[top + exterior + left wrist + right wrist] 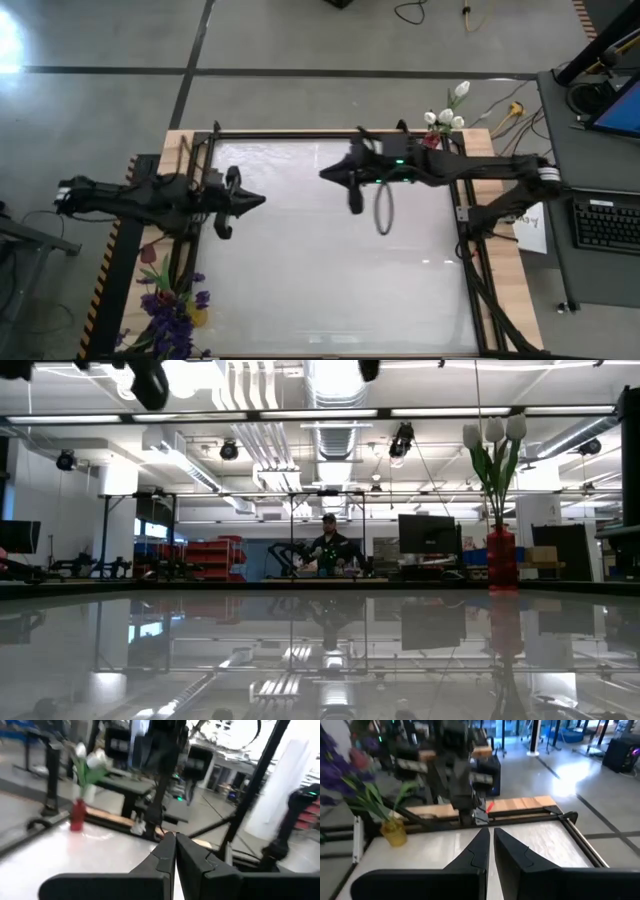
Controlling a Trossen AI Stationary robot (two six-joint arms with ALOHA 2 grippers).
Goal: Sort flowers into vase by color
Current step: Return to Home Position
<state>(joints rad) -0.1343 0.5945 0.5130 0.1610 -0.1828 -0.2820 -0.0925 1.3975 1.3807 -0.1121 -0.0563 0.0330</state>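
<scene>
The left tool point(258, 200) hangs over the left part of the counter point(300, 290). Its fingers are pressed together with nothing between them. The right tool point(326, 175) is held over the far middle of the counter, pointing toward the left one and well apart from it. It too is closed to a narrow slit and empty.

Neither tool is near a flower. The white tulips point(447, 115) stand upright in a red vase point(432, 141) behind the right tool, back along its arm at the far right corner. The purple flowers point(170, 315) are gathered in a yellow vase point(197, 316) behind the left tool and nearer the front, at the near left corner. A pink-red bud point(150, 252) rises beside them, apparently from the same vase, though its stem is too thin to trace.

No loose stem shows on the counter between the tools or ahead of either one. I judge the sorting itself done, with white in one vase and purple and red in the other. What seems left is only for both arms to draw back to rest. With both tools empty and the vases well clear of them, that should put nothing at risk.
</scene>
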